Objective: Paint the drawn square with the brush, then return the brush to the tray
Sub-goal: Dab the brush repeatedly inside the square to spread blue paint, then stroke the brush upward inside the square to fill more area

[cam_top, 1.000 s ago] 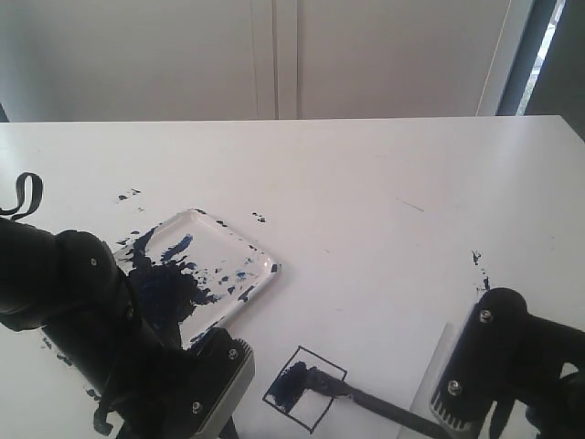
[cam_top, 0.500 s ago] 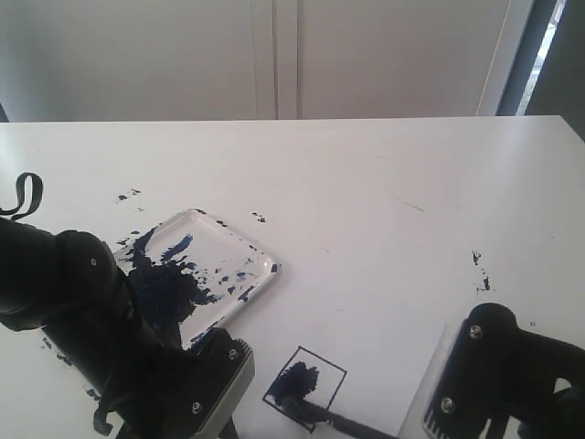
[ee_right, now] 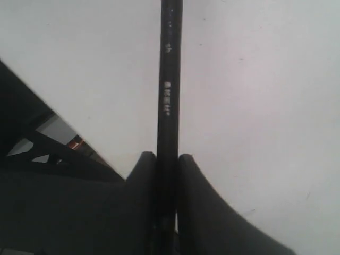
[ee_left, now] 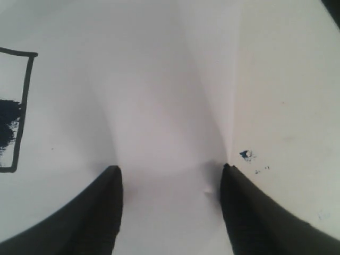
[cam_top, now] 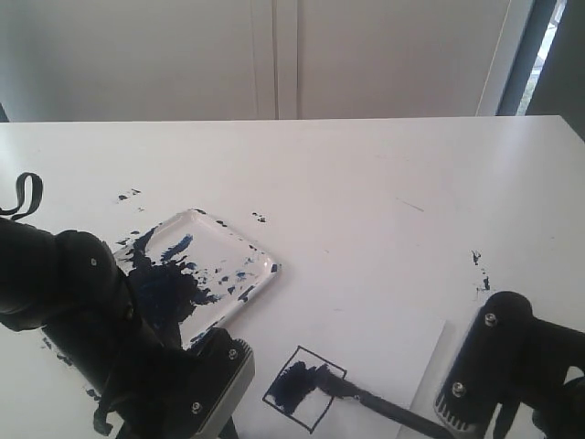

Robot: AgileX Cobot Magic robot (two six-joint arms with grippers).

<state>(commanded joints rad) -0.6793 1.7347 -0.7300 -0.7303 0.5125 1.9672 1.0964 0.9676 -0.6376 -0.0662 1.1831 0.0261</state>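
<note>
The drawn square [cam_top: 304, 389] lies near the table's front edge, with dark blue paint over its left half. The brush [cam_top: 375, 402] slants from the lower right, its bristles resting inside the square. My right gripper [ee_right: 166, 156] is shut on the brush's black handle [ee_right: 169, 79]. The clear tray [cam_top: 265, 265], smeared with dark blue paint, sits left of the square, partly behind my left arm. My left gripper [ee_left: 169, 170] hangs open just over the white surface, nothing between its fingers. The left wrist view catches two corners of the square [ee_left: 24, 106].
Small paint specks [cam_top: 128, 195] dot the table near the tray, and more specks [cam_top: 479, 259] lie at the right. The left arm's bulky wrist [cam_top: 215, 384] sits close to the left of the square. A black cable loop [cam_top: 27, 192] shows at the far left.
Half a second ago the right arm had pulled the brush tip down to the square's near edge. The tip has now swept back up into the square's middle. The left arm stayed still.
</note>
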